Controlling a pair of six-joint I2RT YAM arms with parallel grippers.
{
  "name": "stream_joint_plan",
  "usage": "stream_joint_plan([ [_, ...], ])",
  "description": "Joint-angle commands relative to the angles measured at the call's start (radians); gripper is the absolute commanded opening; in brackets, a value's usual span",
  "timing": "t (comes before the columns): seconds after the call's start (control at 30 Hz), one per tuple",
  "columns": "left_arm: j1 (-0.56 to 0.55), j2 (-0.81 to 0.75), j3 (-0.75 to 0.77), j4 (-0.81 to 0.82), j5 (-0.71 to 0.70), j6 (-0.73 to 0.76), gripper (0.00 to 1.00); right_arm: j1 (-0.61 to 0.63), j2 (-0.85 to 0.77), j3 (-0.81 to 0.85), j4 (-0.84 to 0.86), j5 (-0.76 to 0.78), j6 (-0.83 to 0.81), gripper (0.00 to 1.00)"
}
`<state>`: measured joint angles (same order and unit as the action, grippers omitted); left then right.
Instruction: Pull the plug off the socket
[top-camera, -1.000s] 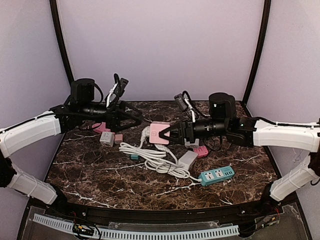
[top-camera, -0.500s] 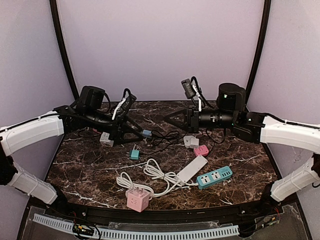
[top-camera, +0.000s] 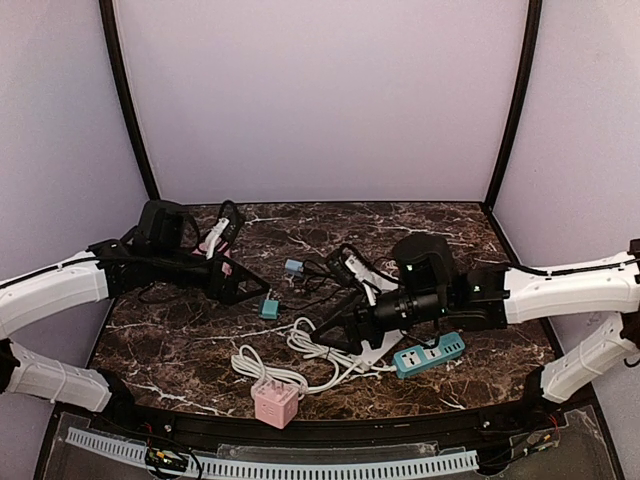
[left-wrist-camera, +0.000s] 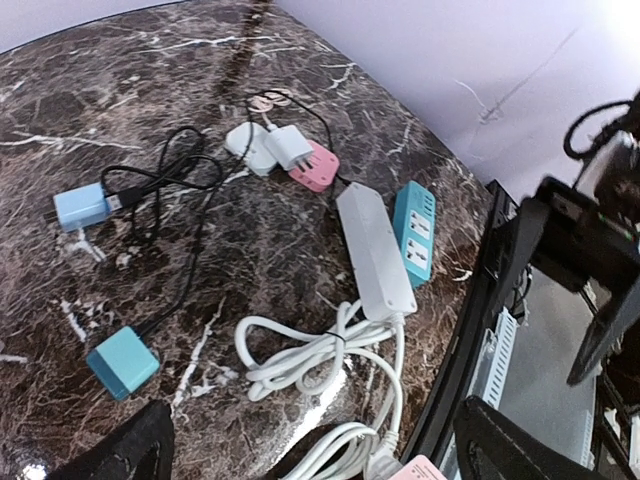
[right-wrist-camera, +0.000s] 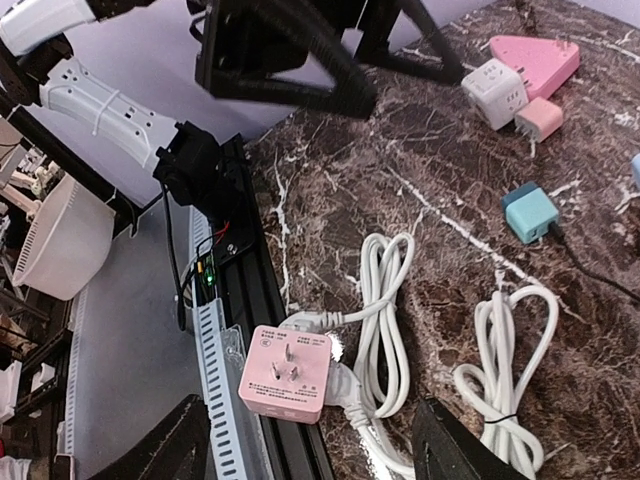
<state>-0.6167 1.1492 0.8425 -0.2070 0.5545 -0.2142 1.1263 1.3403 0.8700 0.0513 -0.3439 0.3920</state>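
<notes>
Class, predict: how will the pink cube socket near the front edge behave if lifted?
The pink cube socket looks flat-sided, so probably won't roll. The white cable plugged into it lies in loose loops, likely trailing floppily.

Left tool and right tool both gape empty, angled low toward each other.

Dark marble table with pink cube socket, white strip, teal strip

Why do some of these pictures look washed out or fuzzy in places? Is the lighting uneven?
Top view: soft, even light, the table only faintly shiny. Left wrist view: upper right corner pale lilac-grey wall; its own fingers dark and soft-edged. Right wrist view: pink cube in sharp focus.
</notes>
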Motion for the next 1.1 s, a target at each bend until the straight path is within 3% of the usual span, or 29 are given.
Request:
stream_joint_plan([
  [0.0, 0.072, -0.004, 0.0, 0.014, -0.085, -0.09, 0.97, 0.056, 0.129, 0.06, 0.01, -0.009, 0.045, 0.68],
  [0.33, 0.169, 0.101, 0.149, -0.082, -0.095, 0.055, 0.97, 0.166, 0.392, 0.248, -0.002, -0.092, 0.07, 0.57],
  [0.97, 0.186, 0.086, 0.097, -0.037, -0.062, 0.062, 0.98, 0.204, 0.514, 0.306, -0.048, -0.026, 0.011, 0.56],
  [1.07, 0.186, 0.084, 0.096, -0.037, -0.06, 0.062, 0.98, 0.208, 0.523, 0.311, -0.048, -0.03, 0.001, 0.47],
])
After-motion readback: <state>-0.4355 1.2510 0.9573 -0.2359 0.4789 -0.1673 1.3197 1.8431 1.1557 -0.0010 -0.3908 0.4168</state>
